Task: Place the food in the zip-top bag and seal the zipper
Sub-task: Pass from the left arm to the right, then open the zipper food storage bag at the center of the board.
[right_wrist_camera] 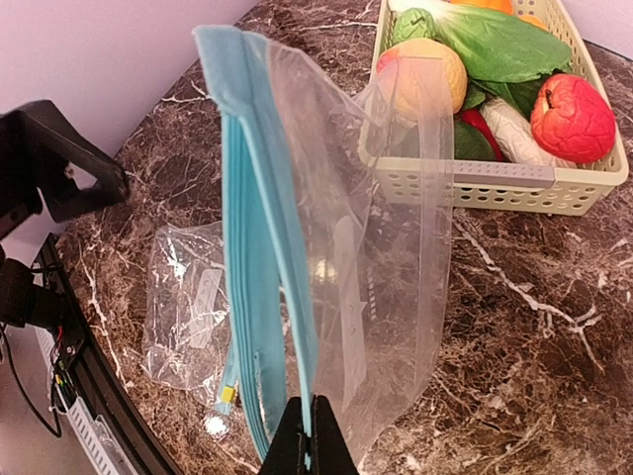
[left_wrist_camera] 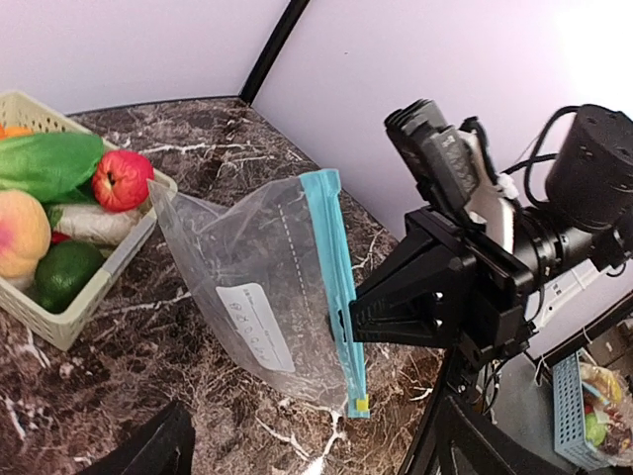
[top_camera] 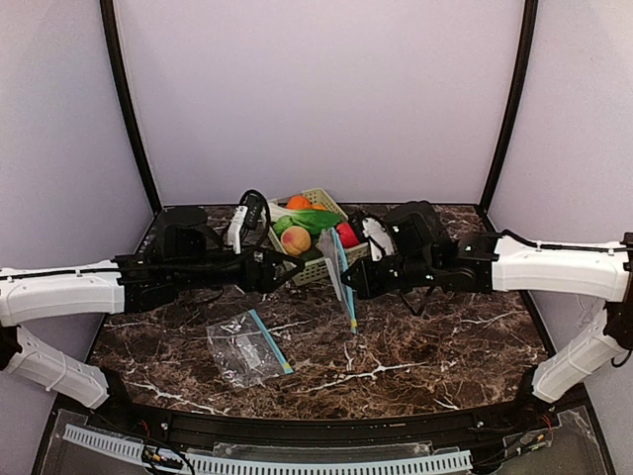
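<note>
- Top external view: both arms reach in from the near corners toward mid-table. Forearms are low and roughly level, wrists facing each other.
- Near-left of centre, a spare bag (top_camera: 245, 346) lies flat on the marble table (top_camera: 445, 336), blue zipper edge on its right. Neither gripper touches it.
- Left gripper (top_camera: 282, 269): fingers spread wide with nothing between them. It sits just left of the held bag and apart from it.
- Right gripper (right_wrist_camera: 309, 435): jaws pressed together, pinching the blue zipper strip of the zip-top bag (right_wrist_camera: 376, 247).
- That bag stands upright between the two grippers, with the zipper edge vertical on the right gripper's side. The clear body, with a white label, fans out toward the basket. Can't tell if its bottom corner touches the table.
- Basket (right_wrist_camera: 495, 183): pale green lattice at far centre, just beyond the held bag. All the food in view is in it.
- Contents: peach (top_camera: 295, 240) near-left, red apple (top_camera: 346, 235) on the right, leafy greens (top_camera: 315, 220) across the middle.
- Also in there: orange (top_camera: 298, 202) at the far end, white radish (right_wrist_camera: 514, 134) beside the apple, dark green round piece (left_wrist_camera: 64, 272) by the peach.
</note>
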Motion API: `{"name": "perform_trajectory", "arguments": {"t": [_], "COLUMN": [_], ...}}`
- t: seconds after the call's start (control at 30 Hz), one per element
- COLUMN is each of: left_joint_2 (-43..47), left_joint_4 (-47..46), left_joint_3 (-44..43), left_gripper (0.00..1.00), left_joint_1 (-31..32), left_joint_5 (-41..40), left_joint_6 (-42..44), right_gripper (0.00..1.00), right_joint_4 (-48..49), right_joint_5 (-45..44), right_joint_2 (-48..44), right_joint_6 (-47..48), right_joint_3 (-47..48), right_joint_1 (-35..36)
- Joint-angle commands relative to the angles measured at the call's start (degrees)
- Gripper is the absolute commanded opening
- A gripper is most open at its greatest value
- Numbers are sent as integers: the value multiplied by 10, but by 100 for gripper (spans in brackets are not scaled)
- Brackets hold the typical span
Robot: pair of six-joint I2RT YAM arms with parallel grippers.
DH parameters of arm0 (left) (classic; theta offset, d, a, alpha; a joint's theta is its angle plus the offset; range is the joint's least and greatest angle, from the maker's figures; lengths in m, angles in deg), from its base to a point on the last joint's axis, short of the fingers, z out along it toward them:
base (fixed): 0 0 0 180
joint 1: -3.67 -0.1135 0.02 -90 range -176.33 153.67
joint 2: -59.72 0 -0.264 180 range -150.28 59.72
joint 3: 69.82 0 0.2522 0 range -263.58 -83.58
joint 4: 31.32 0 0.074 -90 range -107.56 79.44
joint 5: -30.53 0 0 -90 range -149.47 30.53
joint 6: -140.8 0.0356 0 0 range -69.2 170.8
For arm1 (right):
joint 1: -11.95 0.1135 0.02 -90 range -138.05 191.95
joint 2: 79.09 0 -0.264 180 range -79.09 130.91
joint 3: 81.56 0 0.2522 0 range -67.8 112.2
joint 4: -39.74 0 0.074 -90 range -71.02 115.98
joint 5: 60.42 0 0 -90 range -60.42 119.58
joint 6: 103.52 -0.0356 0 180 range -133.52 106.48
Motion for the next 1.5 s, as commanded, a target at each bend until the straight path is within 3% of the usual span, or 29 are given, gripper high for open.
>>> {"name": "perform_trajectory", "arguments": {"t": [0.0, 0.23, 0.33, 0.5, 1.03, 1.47], "left_joint_2": [-37, -118, -129, -129, -128, -167], "left_joint_4": [-131, -188, -183, -130, -55, -114], "left_joint_3": [43, 52, 53, 64, 69, 71], "left_gripper": [85, 84, 75, 69, 43, 37], "left_joint_1": [22, 27, 27, 27, 35, 34], "left_joint_5": [-56, -40, -51, -121, -201, -174], "left_joint_6": [-137, -177, -168, -168, -178, -199], "right_gripper": [0, 0, 0, 0, 0, 0], "right_joint_4": [-3, 11, 9, -1, -33, -57], "right_joint_5": [-38, -39, -46, -66, -119, -158], "right_joint_2": [41, 97, 115, 140, 172, 201], "right_joint_6": [-27, -31, -29, -31, -26, -8], "right_joint_3": [30, 57, 68, 87, 116, 143], "right_joint_1": [24, 43, 52, 64, 82, 99]}}
